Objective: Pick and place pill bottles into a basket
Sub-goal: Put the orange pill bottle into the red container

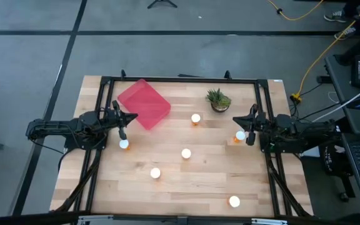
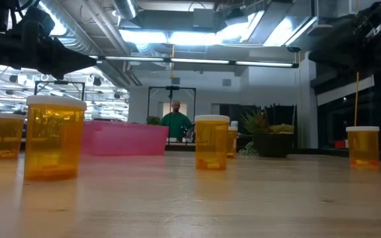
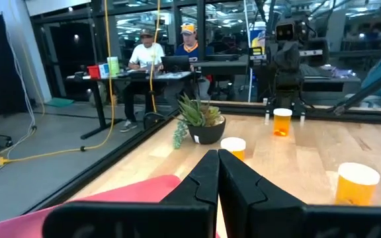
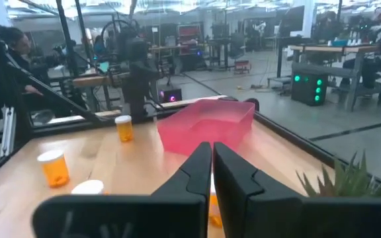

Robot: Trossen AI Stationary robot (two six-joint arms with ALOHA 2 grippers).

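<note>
Both claws are pinched together and empty: left claw (image 1: 132, 117) at the basket (image 1: 144, 103), right claw (image 1: 236, 119) beside one pill bottle (image 1: 240, 135). Six bottles stand scattered on the surface (image 1: 205, 181), none binned. Descending closed could topple that bottle; the plant (image 1: 218, 99) crowds the right side.

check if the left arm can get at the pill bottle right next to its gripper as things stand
Probably yes. The left gripper is shut and empty at the table's left side, and the pill bottle stands upright just beside it on bare wood. Nothing lies between them; the basket sits on the gripper's other side.
</note>
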